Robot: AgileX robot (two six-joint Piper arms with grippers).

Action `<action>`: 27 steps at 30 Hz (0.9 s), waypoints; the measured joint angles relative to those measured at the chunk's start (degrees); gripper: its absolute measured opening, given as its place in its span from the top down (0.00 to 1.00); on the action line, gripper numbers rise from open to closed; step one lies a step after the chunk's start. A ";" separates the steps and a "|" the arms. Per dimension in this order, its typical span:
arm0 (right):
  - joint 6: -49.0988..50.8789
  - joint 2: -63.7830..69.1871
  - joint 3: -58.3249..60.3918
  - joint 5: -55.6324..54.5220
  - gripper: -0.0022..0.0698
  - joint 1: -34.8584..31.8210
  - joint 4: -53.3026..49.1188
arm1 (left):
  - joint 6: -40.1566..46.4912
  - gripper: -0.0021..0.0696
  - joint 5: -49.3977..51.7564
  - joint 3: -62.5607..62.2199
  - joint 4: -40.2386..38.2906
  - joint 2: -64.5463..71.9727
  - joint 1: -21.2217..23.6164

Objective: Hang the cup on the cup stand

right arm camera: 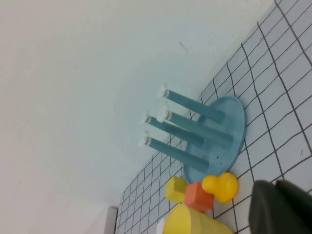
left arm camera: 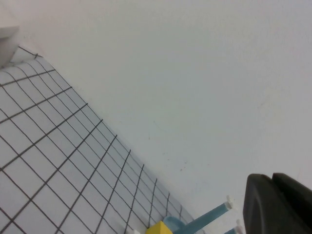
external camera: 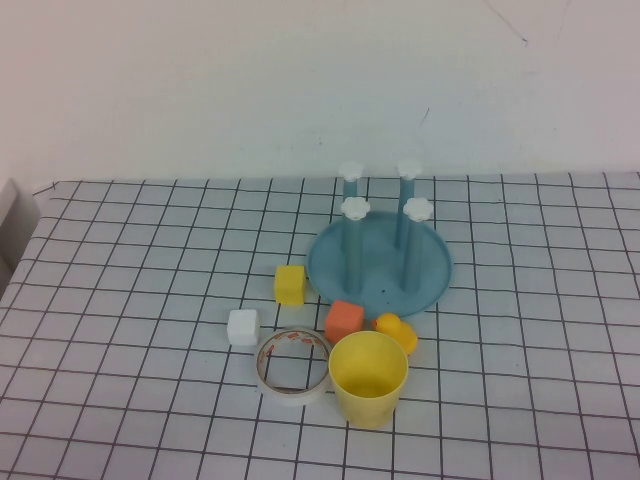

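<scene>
The yellow cup (external camera: 368, 378) stands upright, mouth up, on the checked table near the front. It also shows in the right wrist view as the cup (right arm camera: 190, 224). Behind it sits the light blue cup stand (external camera: 380, 270), with four upright posts topped by white caps; all the posts are bare. The right wrist view shows the stand (right arm camera: 234, 126) too, and the left wrist view catches two posts (left arm camera: 204, 219). Neither arm appears in the high view. My left gripper (left arm camera: 271, 178) is shut and empty, away from the stand. My right gripper (right arm camera: 275, 185) is shut and empty, away from the duck.
A yellow cube (external camera: 289, 284), an orange cube (external camera: 343, 321), a yellow rubber duck (external camera: 396, 331), a white cube (external camera: 243, 327) and a tape roll (external camera: 292, 366) crowd near cup and stand. A grey object (external camera: 15, 225) sits at the left edge.
</scene>
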 joint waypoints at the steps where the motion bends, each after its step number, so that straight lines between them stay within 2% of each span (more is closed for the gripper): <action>1: 0.00 0.00 0.00 0.00 0.97 0.00 0.07 | -0.11 0.97 -0.11 0.00 -0.89 0.00 0.00; 5: -4.25 0.00 0.00 1.70 0.97 0.00 0.07 | -0.97 0.97 -0.77 0.00 -2.76 0.00 0.00; 7: -7.54 0.00 0.00 2.75 0.97 0.00 0.07 | 0.46 0.97 1.05 -0.85 -1.14 0.00 0.00; 11: -10.03 0.00 0.00 3.67 0.97 0.00 0.07 | 10.23 0.97 15.87 -11.87 5.69 2.65 -1.42; 15: -10.92 0.00 0.00 3.67 0.97 0.00 0.07 | 26.05 0.97 35.61 -26.51 8.93 13.10 -4.50; 18: -12.52 0.00 0.00 3.67 0.97 0.00 0.07 | 34.76 0.97 46.16 -35.91 9.40 23.27 -6.05; 22: -13.13 0.00 0.00 3.95 0.97 0.00 0.07 | 44.58 0.97 55.78 -46.35 11.20 38.58 -6.30; 27: -14.01 0.00 0.00 4.78 0.97 0.00 0.07 | 49.32 0.97 60.19 -53.20 13.67 54.30 -7.36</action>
